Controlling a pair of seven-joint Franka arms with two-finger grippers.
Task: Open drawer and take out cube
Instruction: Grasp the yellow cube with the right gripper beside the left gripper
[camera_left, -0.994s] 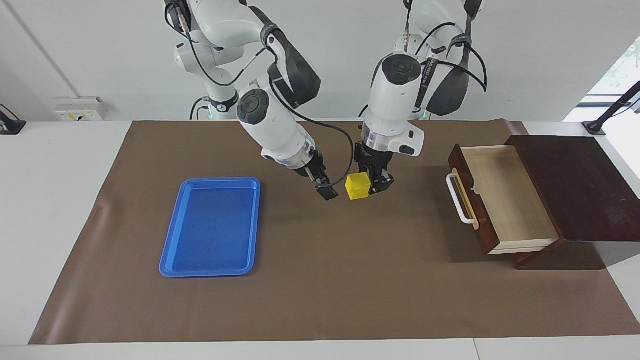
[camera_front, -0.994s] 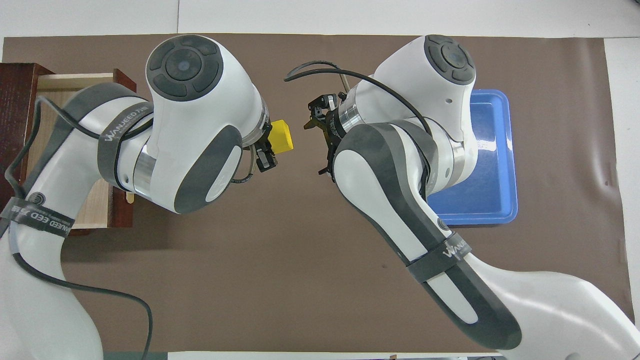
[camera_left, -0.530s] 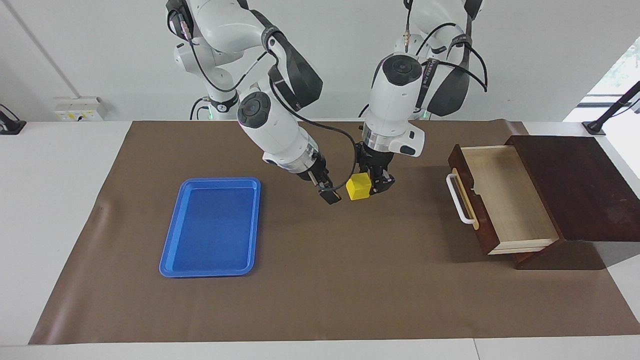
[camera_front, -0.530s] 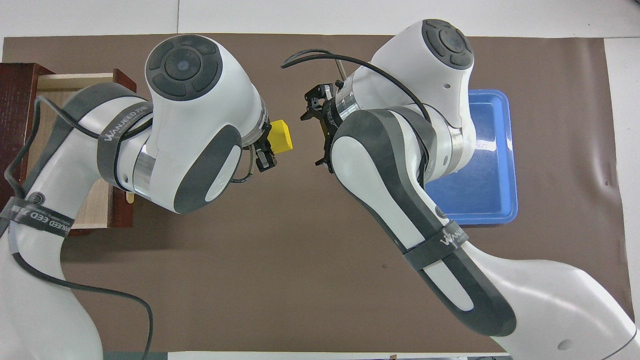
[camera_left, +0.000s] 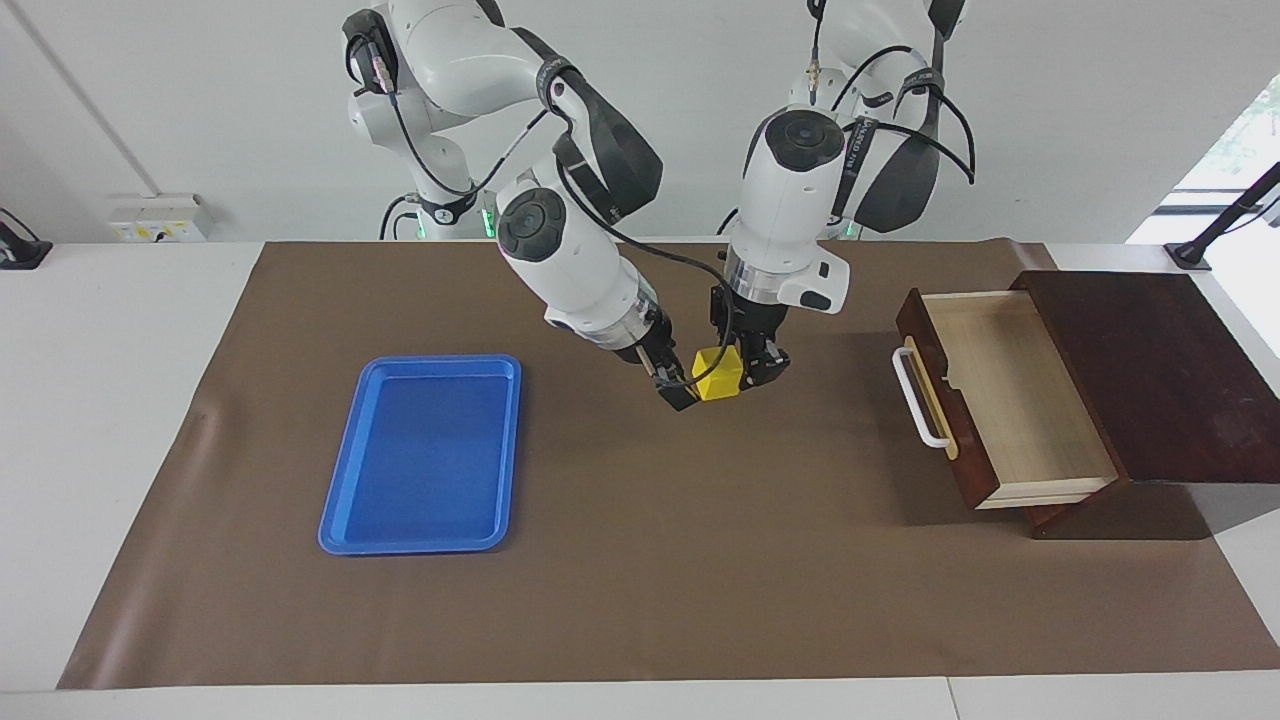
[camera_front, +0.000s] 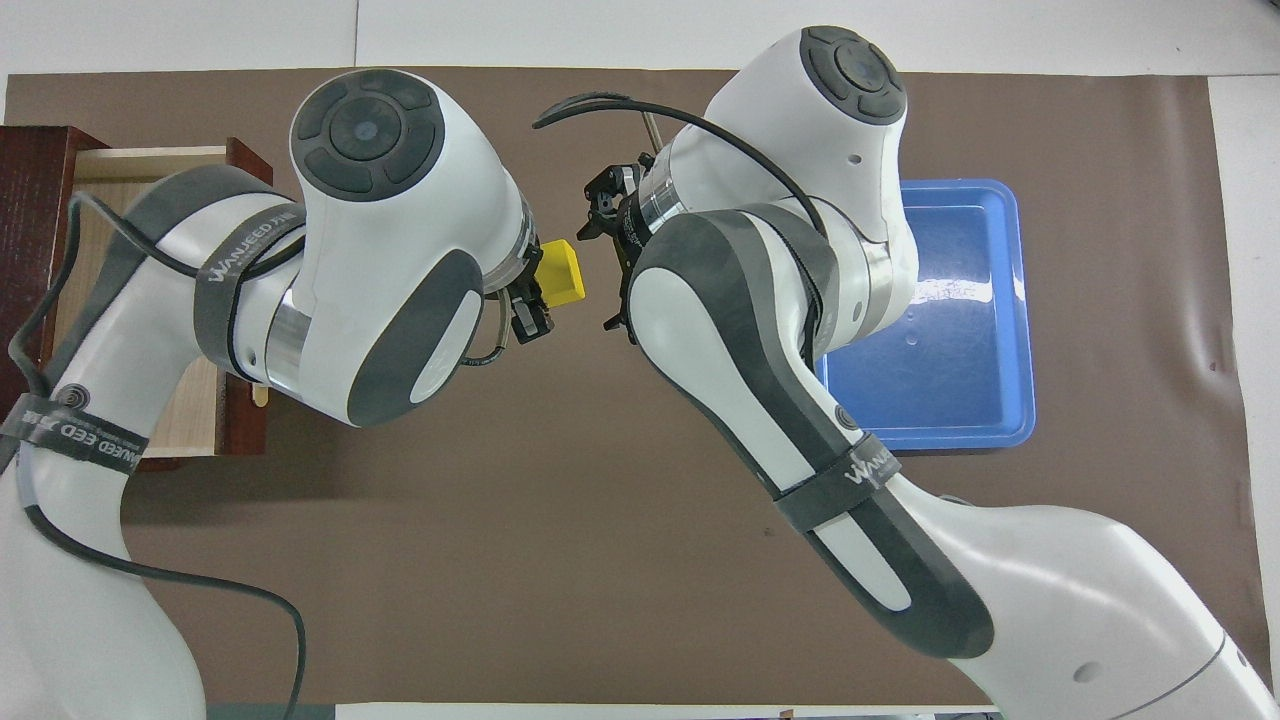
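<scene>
One camera faces the robots, one looks steeply down — both share the brown mat (camera_left: 640, 560).

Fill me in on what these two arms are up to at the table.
The left gripper is shut on a small yellow cube, holding it in the air above the brown mat. The right gripper is right beside the cube with its fingers open, apparently set to take it over. The wooden drawer, toward the left arm's end of the table, stands pulled open, and its visible interior looks empty. A blue tray lies empty toward the right arm's end.
</scene>
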